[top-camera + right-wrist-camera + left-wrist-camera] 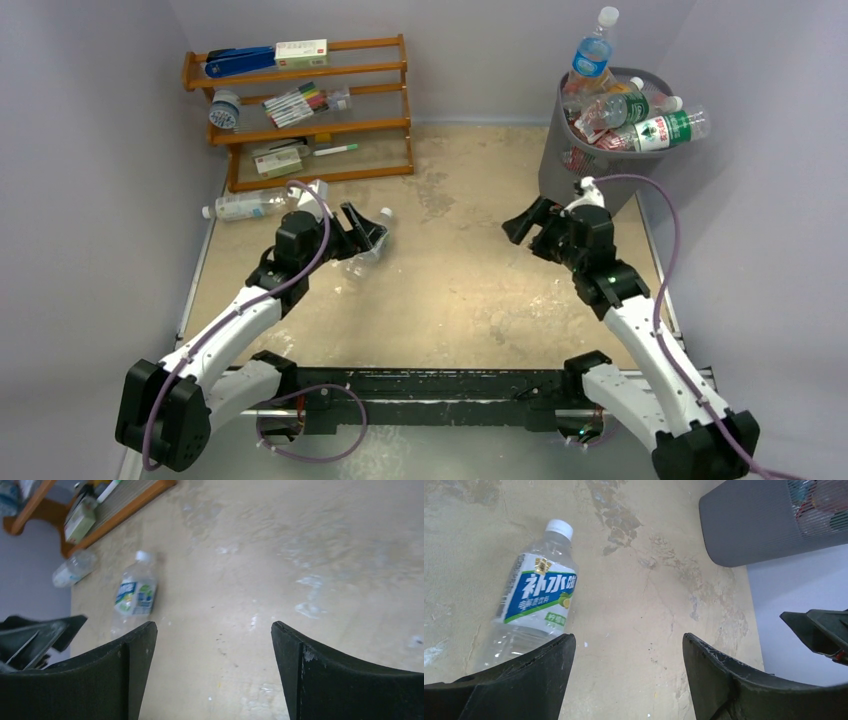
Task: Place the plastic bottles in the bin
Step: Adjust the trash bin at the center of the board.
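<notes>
A clear plastic bottle with a white cap and a blue-green label lies on the table, under my left gripper. That gripper is open, nothing sits between its fingers, and its left finger covers the bottle's base. The same bottle shows far off in the right wrist view. A second clear bottle lies by the rack. The grey bin at the back right is heaped with several bottles; one sticks up. My right gripper hovers open and empty in front of the bin.
A brown wooden rack at the back left holds a blue stapler, markers and small boxes. Lilac walls close in the table on three sides. The two grippers face each other across the table's middle.
</notes>
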